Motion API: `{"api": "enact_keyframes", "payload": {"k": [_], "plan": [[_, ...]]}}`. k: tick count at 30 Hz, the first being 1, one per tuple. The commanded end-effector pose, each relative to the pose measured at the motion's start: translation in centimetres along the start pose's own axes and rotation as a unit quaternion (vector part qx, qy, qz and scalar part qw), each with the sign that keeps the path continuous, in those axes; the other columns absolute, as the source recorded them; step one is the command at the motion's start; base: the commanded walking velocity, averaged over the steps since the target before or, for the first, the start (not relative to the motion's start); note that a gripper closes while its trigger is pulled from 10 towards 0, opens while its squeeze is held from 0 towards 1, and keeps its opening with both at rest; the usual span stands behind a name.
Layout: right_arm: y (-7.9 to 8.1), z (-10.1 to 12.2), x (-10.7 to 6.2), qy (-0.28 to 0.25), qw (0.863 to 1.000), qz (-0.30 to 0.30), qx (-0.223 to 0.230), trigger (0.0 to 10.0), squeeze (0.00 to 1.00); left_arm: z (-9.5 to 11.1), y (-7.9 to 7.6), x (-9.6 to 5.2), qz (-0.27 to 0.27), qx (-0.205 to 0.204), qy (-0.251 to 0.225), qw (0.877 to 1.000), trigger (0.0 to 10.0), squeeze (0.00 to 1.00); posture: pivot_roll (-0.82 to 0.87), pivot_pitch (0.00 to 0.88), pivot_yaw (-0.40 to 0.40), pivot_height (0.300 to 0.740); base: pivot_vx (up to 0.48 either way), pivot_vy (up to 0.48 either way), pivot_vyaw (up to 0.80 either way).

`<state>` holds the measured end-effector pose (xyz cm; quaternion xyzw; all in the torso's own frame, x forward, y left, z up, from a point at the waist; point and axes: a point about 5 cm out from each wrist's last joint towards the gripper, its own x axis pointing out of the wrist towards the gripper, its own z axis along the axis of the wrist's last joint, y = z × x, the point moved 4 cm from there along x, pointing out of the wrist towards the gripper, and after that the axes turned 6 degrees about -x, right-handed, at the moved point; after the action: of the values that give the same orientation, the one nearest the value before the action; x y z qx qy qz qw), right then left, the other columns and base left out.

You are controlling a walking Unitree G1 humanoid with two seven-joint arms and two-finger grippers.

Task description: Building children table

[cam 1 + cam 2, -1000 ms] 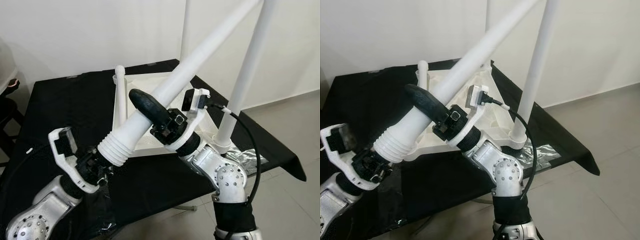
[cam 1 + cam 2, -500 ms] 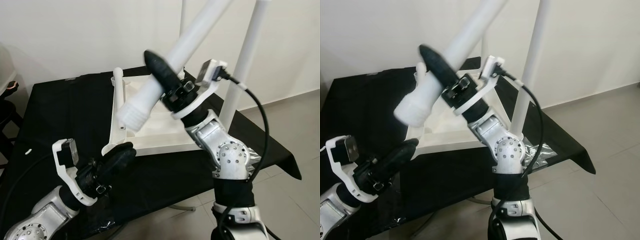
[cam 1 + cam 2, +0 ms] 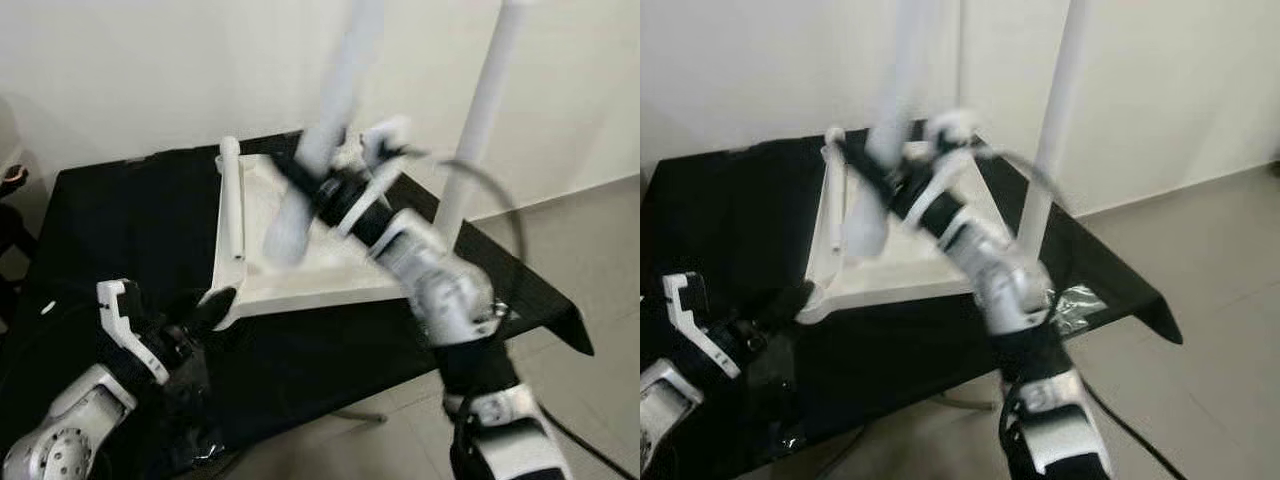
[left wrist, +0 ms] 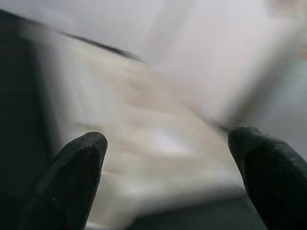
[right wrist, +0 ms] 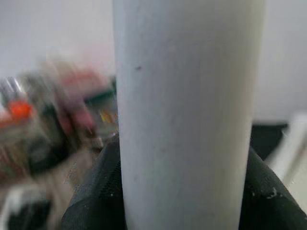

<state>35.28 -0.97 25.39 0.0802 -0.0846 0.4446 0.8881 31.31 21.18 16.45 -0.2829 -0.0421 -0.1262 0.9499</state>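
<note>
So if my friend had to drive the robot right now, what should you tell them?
Right gripper: shut on the loose white leg, held up over the upturned table top.
Left gripper: open, holding nothing, low by the top's near corner.
Done: one leg stands in the far right corner.
Left: get the held leg's end into a corner socket; fit the leg lying along the left edge.

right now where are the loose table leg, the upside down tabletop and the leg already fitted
loose table leg (image 3: 335, 100), left eye view, on its blurred upper shaft above the right gripper
upside-down tabletop (image 3: 330, 275), left eye view, on its flat white underside
fitted leg (image 3: 483, 95), left eye view, on its upright shaft
</note>
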Motion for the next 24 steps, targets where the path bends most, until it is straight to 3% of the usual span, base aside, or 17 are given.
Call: {"api": "enact_keyframes", "payload": {"k": [1, 5, 7, 8, 10, 11, 12, 13, 17, 24], "plan": [[-0.1, 0.1, -0.1, 0.002, 1.000, -0.003, -0.017, 10.0, 0.00, 0.2, 1.7, -0.4, 0.060, 0.022, -0.011, 0.998, 10.0, 0.00, -0.02, 0.039, -0.028, 0.740, 0.000, 0.000, 0.00], [0.0, -0.7, -1.4, 0.017, 0.998, 0.000, -0.062, 10.0, 0.00, 0.4, 2.0, -0.1, 0.109, 0.086, -0.014, 0.990, 10.0, 0.00, -0.03, 0.050, -0.029, 0.740, 0.000, 0.000, 0.00], [-0.1, -0.8, -1.5, 0.019, 0.997, -0.001, -0.072, 10.0, 0.00, 0.4, 2.0, 0.0, 0.113, 0.093, -0.015, 0.989, 10.0, 0.00, -0.03, 0.051, -0.029, 0.740, 0.000, 0.000, 0.00], [-0.5, -1.4, -2.5, 0.029, 0.994, -0.014, -0.104, 10.0, 0.00, 0.0, 1.8, 0.2, 0.123, 0.136, -0.002, 0.983, 10.0, 0.00, -0.03, 0.054, -0.028, 0.740, 0.000, 0.000, 0.00], [-0.9, -1.7, -3.3, 0.033, 0.992, -0.027, -0.115, 10.0, 0.00, -0.2, 1.8, 0.2, 0.138, 0.177, 0.002, 0.974, 10.0, 0.00, -0.03, 0.054, -0.025, 0.740, 0.000, 0.000, 0.00], [-0.9, -2.1, -3.9, 0.033, 0.991, -0.036, -0.121, 10.0, 0.00, -0.8, 1.5, 0.4, 0.141, 0.231, 0.020, 0.962, 10.0, 0.00, -0.03, 0.053, -0.019, 0.740, 0.000, 0.000, 0.00], [-0.9, -2.1, -3.9, 0.033, 0.991, -0.036, -0.121, 10.0, 0.00, -0.8, 1.5, 0.4, 0.141, 0.231, 0.020, 0.962, 10.0, 0.00, -0.03, 0.053, -0.019, 0.740, 0.000, 0.000, 0.00], [-0.8, -2.4, -4.2, 0.034, 0.991, -0.039, -0.125, 10.0, 0.00, -1.1, 1.5, 0.4, 0.146, 0.264, 0.030, 0.953, 10.0, 0.00, -0.03, 0.053, -0.019, 0.740, 0.000, 0.000, 0.00], [0.1, -3.7, -5.3, 0.042, 0.989, -0.040, -0.138, 10.0, 0.00, -1.6, 0.7, 0.9, 0.152, 0.279, 0.018, 0.948, 10.0, 0.00, -0.04, 0.048, -0.010, 0.740, 0.000, 0.480, 0.00], [0.5, -5.1, -6.5, 0.041, 0.990, -0.049, -0.122, 10.0, 0.00, -3.4, -2.6, 1.6, 0.091, 0.303, 0.019, 0.948, 10.0, 0.00, -0.05, 0.043, 0.004, 0.740, 0.000, 0.480, 0.00]]}}
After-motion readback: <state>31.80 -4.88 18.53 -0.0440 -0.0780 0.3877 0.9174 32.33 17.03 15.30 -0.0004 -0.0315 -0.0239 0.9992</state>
